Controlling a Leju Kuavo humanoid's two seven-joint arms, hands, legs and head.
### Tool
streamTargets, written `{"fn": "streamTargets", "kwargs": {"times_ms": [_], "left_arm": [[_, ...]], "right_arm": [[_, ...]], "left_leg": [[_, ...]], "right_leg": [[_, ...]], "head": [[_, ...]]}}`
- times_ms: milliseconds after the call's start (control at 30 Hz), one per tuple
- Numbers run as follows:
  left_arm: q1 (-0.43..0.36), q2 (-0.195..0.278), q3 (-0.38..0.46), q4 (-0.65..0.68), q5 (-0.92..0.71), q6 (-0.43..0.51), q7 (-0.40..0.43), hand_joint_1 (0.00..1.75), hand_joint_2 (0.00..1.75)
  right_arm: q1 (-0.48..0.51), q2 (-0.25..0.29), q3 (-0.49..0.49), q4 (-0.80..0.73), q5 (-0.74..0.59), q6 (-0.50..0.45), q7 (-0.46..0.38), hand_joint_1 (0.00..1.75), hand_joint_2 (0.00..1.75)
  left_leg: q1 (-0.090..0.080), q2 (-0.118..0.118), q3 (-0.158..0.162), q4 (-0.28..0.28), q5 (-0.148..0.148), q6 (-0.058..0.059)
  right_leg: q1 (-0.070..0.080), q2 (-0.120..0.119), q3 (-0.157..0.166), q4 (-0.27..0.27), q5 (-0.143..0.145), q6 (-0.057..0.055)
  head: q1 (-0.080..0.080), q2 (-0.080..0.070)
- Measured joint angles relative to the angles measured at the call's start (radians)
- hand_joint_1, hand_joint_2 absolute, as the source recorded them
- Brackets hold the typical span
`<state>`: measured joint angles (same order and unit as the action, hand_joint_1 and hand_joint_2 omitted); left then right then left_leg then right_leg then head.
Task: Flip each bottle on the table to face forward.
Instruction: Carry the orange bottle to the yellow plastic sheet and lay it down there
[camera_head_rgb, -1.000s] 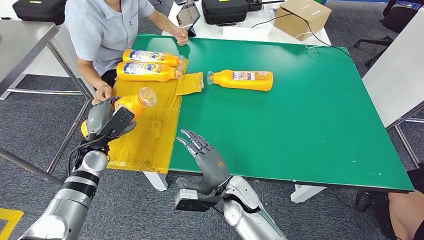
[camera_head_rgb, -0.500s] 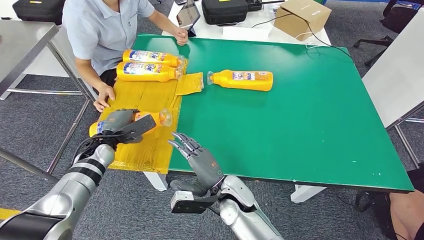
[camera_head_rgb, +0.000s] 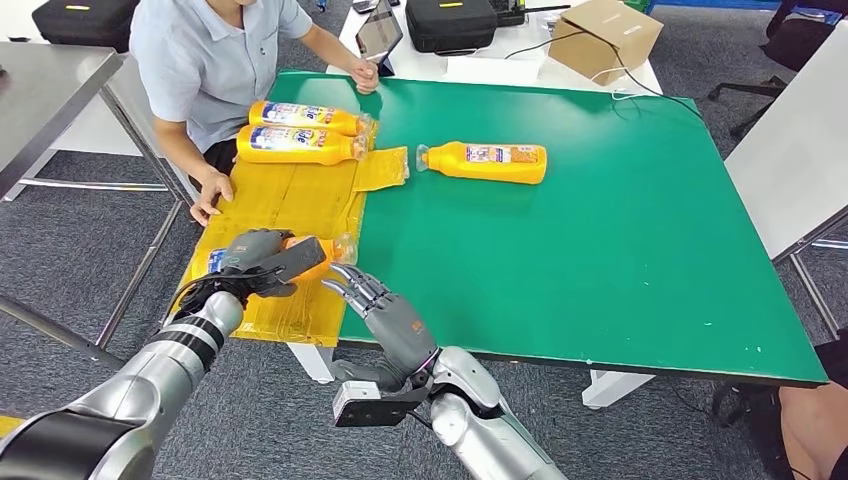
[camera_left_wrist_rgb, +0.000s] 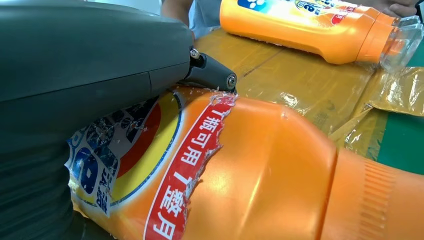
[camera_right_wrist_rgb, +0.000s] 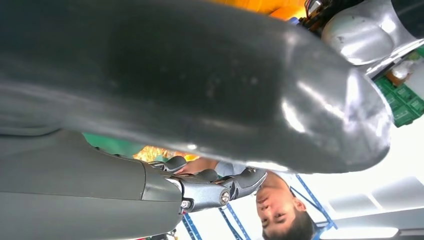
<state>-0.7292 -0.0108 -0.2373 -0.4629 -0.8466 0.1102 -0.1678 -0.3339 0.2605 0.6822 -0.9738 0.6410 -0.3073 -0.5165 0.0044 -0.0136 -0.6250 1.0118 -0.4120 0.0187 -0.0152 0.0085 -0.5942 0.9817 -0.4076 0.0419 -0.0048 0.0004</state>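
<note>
So far, the task is judged partly done. Two orange detergent bottles (camera_head_rgb: 300, 117) (camera_head_rgb: 295, 144) are laid side by side, labels up, on the yellow taped sheet (camera_head_rgb: 290, 195) in the upper left of the head view, and they look finished. A third bottle (camera_head_rgb: 318, 255) is gripped by the left hand (camera_head_rgb: 262, 262) low over the near end of that sheet, left of centre; in the left wrist view its printed label (camera_left_wrist_rgb: 150, 165) is seen turned toward the camera, so this flip is taken to be nearly complete but not yet released. A fourth bottle (camera_head_rgb: 485, 161) is left lying on the green table (camera_head_rgb: 600, 250), above centre, its label partly showing; whether it needs turning cannot be told. The right hand (camera_head_rgb: 378, 305) is held open, fingers spread, empty, just beside the gripped bottle's cap.

A seated person's hand (camera_head_rgb: 208, 203) is rested on the sheet's left edge, near the set-down spot. A tablet (camera_head_rgb: 377, 32), black cases (camera_head_rgb: 462, 20) and a cardboard box (camera_head_rgb: 605, 35) are placed on a white table beyond, along the top edge.
</note>
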Motion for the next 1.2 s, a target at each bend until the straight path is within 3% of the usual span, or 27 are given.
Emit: {"fn": "streamTargets", "kwargs": {"times_ms": [67,133,200,267,667,867,1067,1200], "left_arm": [[-0.003,-0.002,0.0,0.006,0.0,-0.002,0.0,1.71,1.75],[-0.004,-0.004,0.0,0.013,0.001,-0.003,0.0,1.13,1.75],[-0.004,-0.006,0.003,0.021,0.012,-0.01,-0.002,0.3,1.75],[-0.004,-0.007,0.014,0.026,0.045,-0.035,-0.011,0.0,1.75],[0.031,-0.01,0.112,0.002,0.293,-0.267,-0.216,0.0,1.75],[0.122,0.01,0.131,-0.114,0.46,-0.401,-0.339,0.0,1.75],[0.221,0.019,0.142,-0.263,0.651,-0.401,-0.366,0.0,1.75],[0.281,-0.008,0.204,-0.417,0.865,-0.326,-0.36,0.0,1.75]], "right_arm": [[-0.001,0.0,0.001,0.004,0.0,0.0,0.0,0.0,0.0],[-0.003,0.0,0.002,0.007,0.0,0.0,0.0,0.0,0.0],[-0.008,0.0,0.004,0.012,-0.003,0.0,0.0,0.0,0.0],[-0.011,0.0,0.008,0.018,-0.011,-0.001,-0.002,0.0,0.0],[-0.025,0.007,0.019,0.069,-0.061,-0.021,-0.058,0.0,0.0],[-0.029,0.008,0.019,0.093,-0.075,-0.023,-0.086,0.0,0.0],[-0.033,0.008,0.019,0.109,-0.076,-0.029,-0.09,0.0,0.0],[-0.026,0.007,0.019,0.109,-0.068,-0.064,-0.09,0.0,0.0]], "left_leg": [[0.0,0.0,0.001,0.0,0.0,0.0],[0.0,-0.001,0.002,0.0,0.0,0.0],[0.0,-0.001,0.003,0.0,0.0,0.0],[0.0,-0.001,0.003,0.0,0.0,0.0],[0.0,-0.004,0.003,0.0,0.0,0.0],[0.0,-0.003,0.002,0.0,0.0,0.0],[0.0,-0.002,-0.001,0.0,0.0,0.0],[0.0,-0.002,-0.003,0.0,0.0,0.0]], "right_leg": [[0.0,0.0,0.001,0.0,0.0,0.0],[0.0,0.0,0.002,0.0,0.0,0.0],[0.0,-0.001,0.003,0.0,0.0,0.0],[0.0,-0.001,0.003,0.0,0.0,0.0],[0.0,-0.003,0.003,0.0,-0.001,0.0],[0.0,-0.002,0.003,0.0,0.0,0.0],[0.0,-0.002,-0.001,0.0,0.0,0.0],[0.0,-0.002,-0.003,0.0,0.0,0.0]], "head": [[0.0,0.0],[0.0,0.0],[0.0,0.0],[0.0,0.0],[0.0,0.0],[0.0,0.0],[0.0,0.0],[0.0,0.0]]}}
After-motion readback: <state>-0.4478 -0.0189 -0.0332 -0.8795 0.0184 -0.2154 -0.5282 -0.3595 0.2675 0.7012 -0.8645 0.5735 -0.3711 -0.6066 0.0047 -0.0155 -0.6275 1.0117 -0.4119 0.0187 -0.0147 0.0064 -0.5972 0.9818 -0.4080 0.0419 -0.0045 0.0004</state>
